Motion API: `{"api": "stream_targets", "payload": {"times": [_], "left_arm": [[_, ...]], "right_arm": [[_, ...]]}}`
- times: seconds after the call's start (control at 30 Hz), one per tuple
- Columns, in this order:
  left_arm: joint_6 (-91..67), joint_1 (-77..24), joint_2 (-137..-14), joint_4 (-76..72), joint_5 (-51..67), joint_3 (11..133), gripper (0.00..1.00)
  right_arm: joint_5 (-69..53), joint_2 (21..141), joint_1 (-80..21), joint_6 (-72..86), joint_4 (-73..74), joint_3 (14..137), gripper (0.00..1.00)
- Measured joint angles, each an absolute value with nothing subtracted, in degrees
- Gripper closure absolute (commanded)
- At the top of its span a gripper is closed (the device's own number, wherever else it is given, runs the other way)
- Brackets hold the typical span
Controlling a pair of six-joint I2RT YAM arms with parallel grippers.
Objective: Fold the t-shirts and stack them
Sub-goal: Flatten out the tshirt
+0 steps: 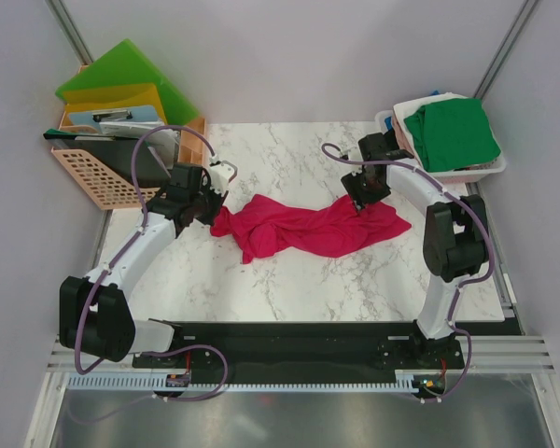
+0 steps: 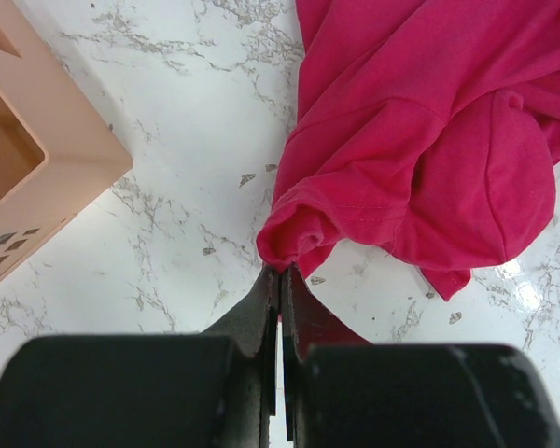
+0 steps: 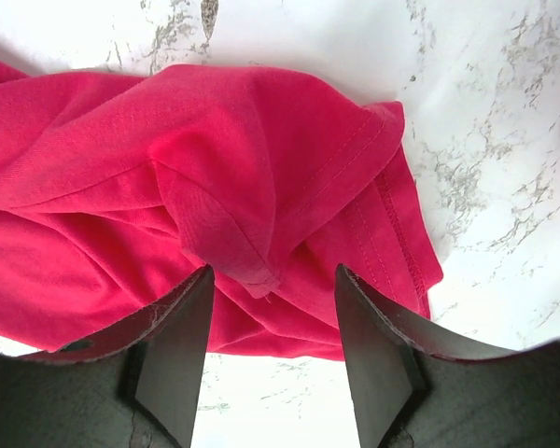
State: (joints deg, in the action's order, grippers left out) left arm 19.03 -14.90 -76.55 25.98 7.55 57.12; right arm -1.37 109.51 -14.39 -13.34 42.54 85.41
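Where the left fingers meet, pressed flat together, a puckered bit of the crimson t-shirt is pinched at their tips. The rest of the cloth trails away from them toward the middle of the desk.

Right fingers: parted about halfway, gripping nothing. They stand either side of a folded corner with a stitched hem, which pokes in between them. Whether either finger brushes the cloth cannot be told.

From above, the shirt lies bunched in a long ridge across mid-desk. Its long axis runs from the left edge toward the right edge, with one end at the left fingers and the other under the right. Each arm tends its own end.

Judgement: the coming move turns on that hemmed corner sitting squarely between the right fingers. Closing there would let both ends be drawn apart along the axis.

A green t-shirt sits in a white basket at the far right corner, well apart.
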Motion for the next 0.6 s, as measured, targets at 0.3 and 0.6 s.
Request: {"api": "stream_targets", "payload": {"times": [0.3,0.6], "left_arm": [[19.2,-14.94,-76.55,25.98,7.09,57.12,0.98],[19.22,-15.14,-76.58,25.98,6.98,57.12,0.98]], "right_arm": [[-1.17,109.56,-14.06,-13.74,42.61,83.59,0.42],[-1.02,110.61,-13.69,-13.74,39.94,81.54,1.0]]}}
